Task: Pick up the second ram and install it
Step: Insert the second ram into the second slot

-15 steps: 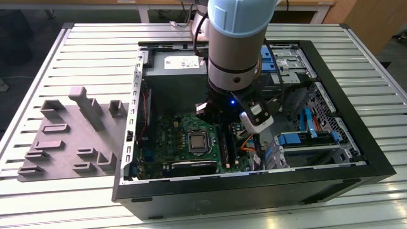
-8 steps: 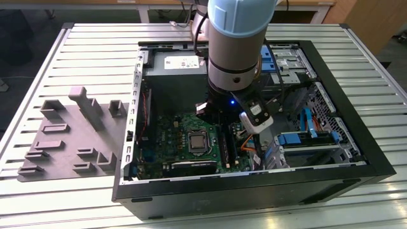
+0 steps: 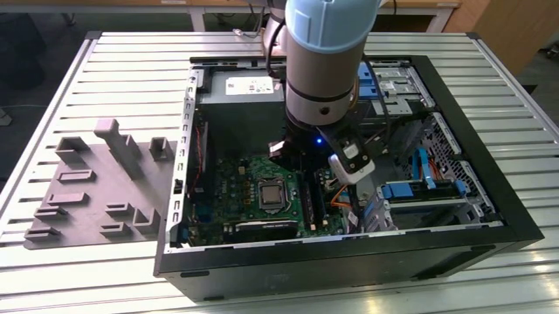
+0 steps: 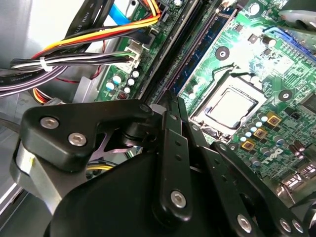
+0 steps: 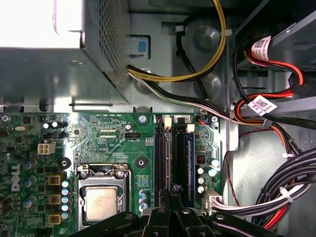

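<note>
claw (image 5: 173, 195) fingers pinched together over second ram (image 5: 190, 163) seated in slot.

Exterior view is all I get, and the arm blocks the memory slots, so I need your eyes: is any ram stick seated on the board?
Observer: Yes. In both wrist views a blue ram stick stands in one of the long black slots.
Operator: Which slot?
Observer: In the first wrist view it is the slot farthest from the processor socket, next to the white cable connector.
Operator: And where is the tool?
Observer: The tool is over the slots beside that stick, on the socket's side of it. I cannot tell whether it carries anything.
</note>
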`<action>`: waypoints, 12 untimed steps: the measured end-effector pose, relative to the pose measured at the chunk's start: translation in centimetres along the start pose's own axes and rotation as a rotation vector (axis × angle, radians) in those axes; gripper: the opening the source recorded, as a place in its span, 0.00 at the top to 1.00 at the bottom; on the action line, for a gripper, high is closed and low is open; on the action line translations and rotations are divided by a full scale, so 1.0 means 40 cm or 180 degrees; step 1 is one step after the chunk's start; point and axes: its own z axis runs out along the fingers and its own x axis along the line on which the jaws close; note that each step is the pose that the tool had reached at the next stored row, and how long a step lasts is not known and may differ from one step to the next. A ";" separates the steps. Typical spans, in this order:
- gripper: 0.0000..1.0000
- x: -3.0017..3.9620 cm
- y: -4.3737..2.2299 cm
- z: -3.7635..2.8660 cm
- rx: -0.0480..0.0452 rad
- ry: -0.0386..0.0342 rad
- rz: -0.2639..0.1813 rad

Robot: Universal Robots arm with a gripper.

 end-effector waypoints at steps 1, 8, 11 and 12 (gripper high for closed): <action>0.89 0.000 0.000 0.001 0.0000 0.0000 0.0000; 0.89 0.001 -0.001 0.009 0.0001 0.0000 0.0000; 0.89 0.001 0.000 0.010 0.0000 0.0000 0.0000; 0.89 0.001 0.000 0.010 0.0000 0.0000 0.0000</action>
